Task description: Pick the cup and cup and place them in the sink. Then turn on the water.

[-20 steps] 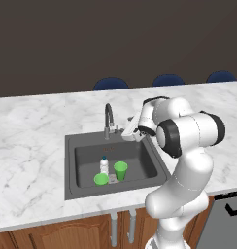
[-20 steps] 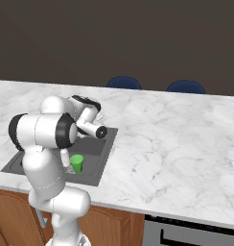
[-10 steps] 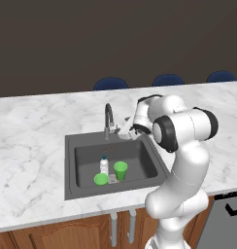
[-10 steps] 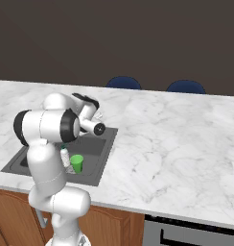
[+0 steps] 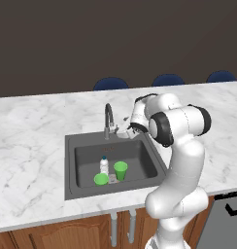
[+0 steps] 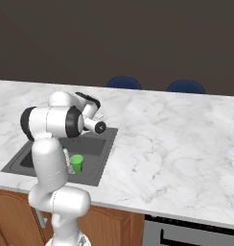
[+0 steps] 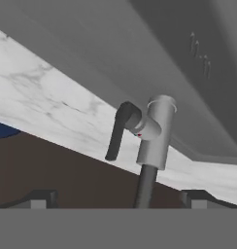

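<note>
1. Claw (image 5: 124, 131) sits at the back rim of the sink, just right of the tap base, seen from the left base camera. In the hand view two dark fingertips (image 7: 40, 198) stand wide apart at the bottom corners with nothing between them, so the claw is released.
2. Lever (image 7: 119, 130) hangs dark in the hand view at about 9 o'clock from the grey tap base (image 7: 155, 132); it juts from the side of the base, and a small red mark shows where the two join.
3. Tap (image 5: 109, 118) curves up as a dark gooseneck behind the basin, at 9 o'clock from the claw and close to it.
4. Sink (image 5: 144, 151) is a dark grey square basin set in the white marble counter (image 5: 33, 126).
5. Cups lie inside the basin near its front: one cup (image 5: 121, 170) stands upright, also visible from the right base camera (image 6: 77, 163); the other cup (image 5: 101, 179) is at about 8 o'clock from the first, tipped on its side.
6. Bottle (image 5: 104, 164), white with a blue cap, stands upright between and just behind the cups.
7. Chairs (image 5: 110, 84) show as blue backs beyond the counter's far edge.
</note>
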Controlling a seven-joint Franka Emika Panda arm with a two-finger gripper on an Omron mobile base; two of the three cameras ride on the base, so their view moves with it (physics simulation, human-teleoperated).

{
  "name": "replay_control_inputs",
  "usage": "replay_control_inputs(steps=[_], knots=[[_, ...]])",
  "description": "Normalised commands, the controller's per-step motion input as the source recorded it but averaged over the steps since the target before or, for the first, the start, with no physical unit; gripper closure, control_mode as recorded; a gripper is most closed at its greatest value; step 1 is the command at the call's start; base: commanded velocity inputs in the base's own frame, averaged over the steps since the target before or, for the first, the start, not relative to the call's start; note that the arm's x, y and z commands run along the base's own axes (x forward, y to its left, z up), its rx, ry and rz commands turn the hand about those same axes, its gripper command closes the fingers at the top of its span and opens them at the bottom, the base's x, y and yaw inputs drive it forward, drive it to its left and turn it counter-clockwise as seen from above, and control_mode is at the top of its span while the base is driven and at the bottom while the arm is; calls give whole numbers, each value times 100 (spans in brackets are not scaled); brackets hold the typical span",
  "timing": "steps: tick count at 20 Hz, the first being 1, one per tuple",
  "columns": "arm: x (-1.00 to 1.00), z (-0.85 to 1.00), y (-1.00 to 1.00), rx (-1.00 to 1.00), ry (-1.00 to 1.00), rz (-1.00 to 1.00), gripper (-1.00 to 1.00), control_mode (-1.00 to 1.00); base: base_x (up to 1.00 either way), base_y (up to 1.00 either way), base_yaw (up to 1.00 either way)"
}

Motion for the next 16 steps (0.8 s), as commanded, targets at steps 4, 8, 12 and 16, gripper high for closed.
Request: replay_control_inputs(steps=[4, 8, 12, 16], knots=[[27, -19, 0, 0, 0, -1, -100, -100, 0, 0, 0], [29, -23, 0, 0, 0, -1, -100, -100, 0, 0, 0], [29, -24, 0, 0, 0, -1, -100, -100, 0, 0, 0], [31, -20, 0, 0, 0, -1, -100, -100, 0, 0, 0]])
